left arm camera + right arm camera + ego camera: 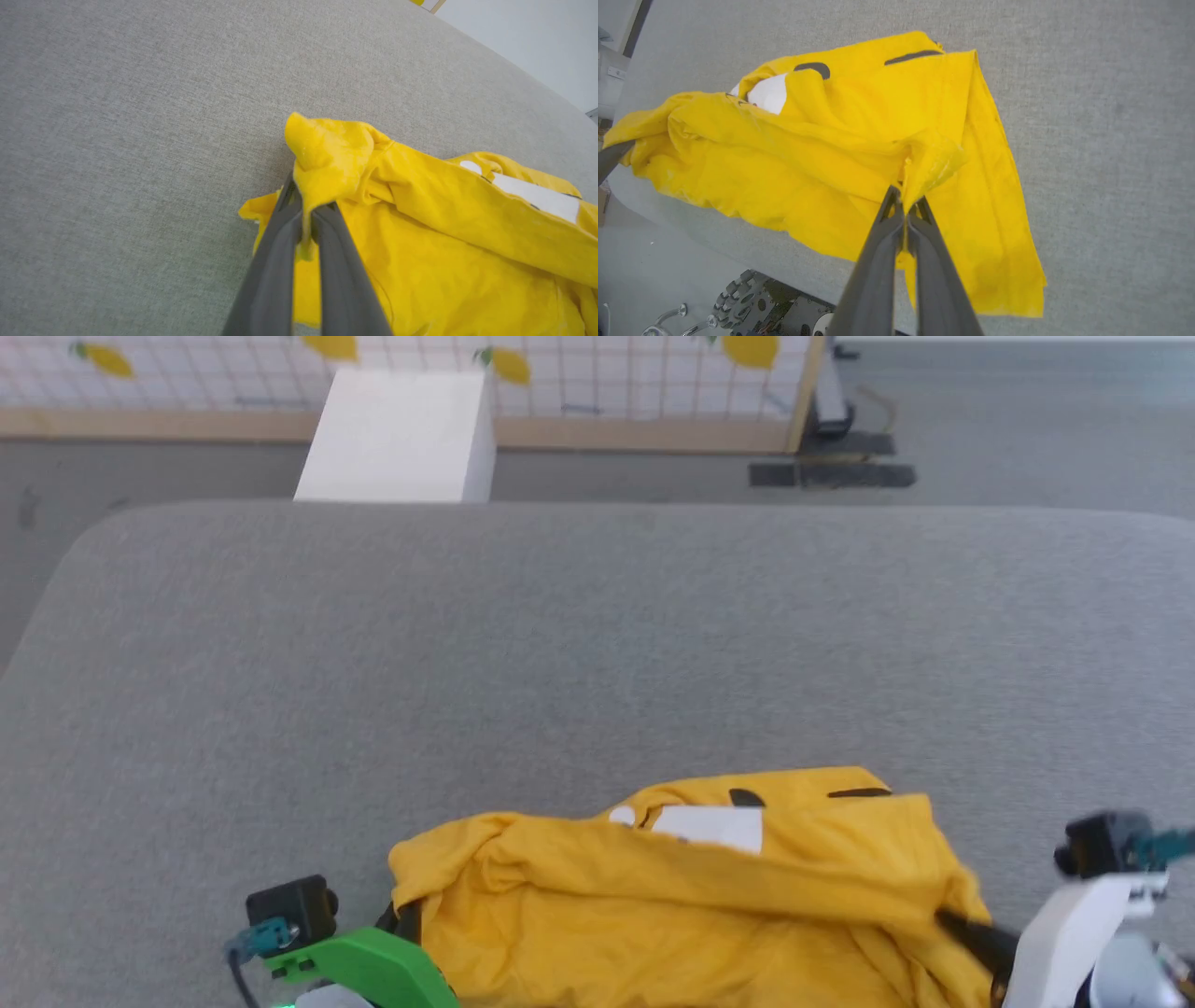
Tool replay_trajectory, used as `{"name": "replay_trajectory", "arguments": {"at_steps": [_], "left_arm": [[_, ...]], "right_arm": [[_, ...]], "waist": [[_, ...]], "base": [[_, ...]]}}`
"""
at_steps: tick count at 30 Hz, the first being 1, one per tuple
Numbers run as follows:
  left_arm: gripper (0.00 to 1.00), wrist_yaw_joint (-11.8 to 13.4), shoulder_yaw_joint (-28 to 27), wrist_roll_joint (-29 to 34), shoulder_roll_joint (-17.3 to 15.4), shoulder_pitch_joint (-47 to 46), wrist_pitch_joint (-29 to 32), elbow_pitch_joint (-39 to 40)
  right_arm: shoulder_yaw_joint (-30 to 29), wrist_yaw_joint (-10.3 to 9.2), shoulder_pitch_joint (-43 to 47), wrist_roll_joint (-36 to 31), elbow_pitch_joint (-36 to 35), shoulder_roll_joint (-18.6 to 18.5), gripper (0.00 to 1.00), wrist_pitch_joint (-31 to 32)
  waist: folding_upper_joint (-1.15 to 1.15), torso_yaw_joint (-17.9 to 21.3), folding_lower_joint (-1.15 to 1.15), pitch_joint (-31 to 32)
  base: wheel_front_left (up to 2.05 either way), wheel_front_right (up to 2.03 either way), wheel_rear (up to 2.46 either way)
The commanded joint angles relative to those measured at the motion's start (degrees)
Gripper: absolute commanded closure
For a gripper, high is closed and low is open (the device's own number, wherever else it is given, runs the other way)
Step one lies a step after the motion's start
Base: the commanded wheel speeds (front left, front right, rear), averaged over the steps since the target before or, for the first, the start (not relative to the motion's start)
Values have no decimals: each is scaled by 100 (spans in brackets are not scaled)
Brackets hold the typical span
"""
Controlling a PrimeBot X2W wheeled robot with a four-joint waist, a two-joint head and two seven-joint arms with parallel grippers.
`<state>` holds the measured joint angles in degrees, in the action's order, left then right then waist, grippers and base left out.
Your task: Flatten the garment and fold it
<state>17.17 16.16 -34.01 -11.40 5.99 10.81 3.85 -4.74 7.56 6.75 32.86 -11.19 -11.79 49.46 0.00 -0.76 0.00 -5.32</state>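
Yellow shirt (691,905) bunched at near edge of grey fabric surface (560,644). My left pincer (307,210) and my right pincer (906,205) each pinch its cloth. Best: lift both, draw apart evenly, no jerks.

We take the broad grey fabric-covered surface (597,644) as our landmark. Just beyond its far edge, left of centre, we see a white box (397,439). Farther beyond it stands a grid-patterned panel (597,373) printed with yellow lemons and framed in pale wood. Past its far right edge, grey floor (1027,420) carries a dark flat strip (831,474).
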Motion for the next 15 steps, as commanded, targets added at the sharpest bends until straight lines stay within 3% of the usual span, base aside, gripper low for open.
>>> {"name": "replay_trajectory", "arguments": {"at_steps": [1,5,8,15], "left_arm": [[100,-15,-53,-112,0,104,-52,41],[100,-238,-204,-510,108,139,-115,125],[100,-414,-337,-626,-24,-115,-86,106],[100,-750,-496,-451,-653,-1883,363,-19]], "right_arm": [[-40,-8,174,64,-99,148,100,56],[150,-8,368,220,-182,304,100,259],[277,-8,76,293,-190,246,100,360],[685,-8,-2000,289,176,-640,100,597]], "waist": [[0,317,0,321],[0,377,0,308],[0,409,0,274],[0,407,0,-41]], "base": [[0,0,0],[0,0,0],[0,0,0],[0,0,0]]}}
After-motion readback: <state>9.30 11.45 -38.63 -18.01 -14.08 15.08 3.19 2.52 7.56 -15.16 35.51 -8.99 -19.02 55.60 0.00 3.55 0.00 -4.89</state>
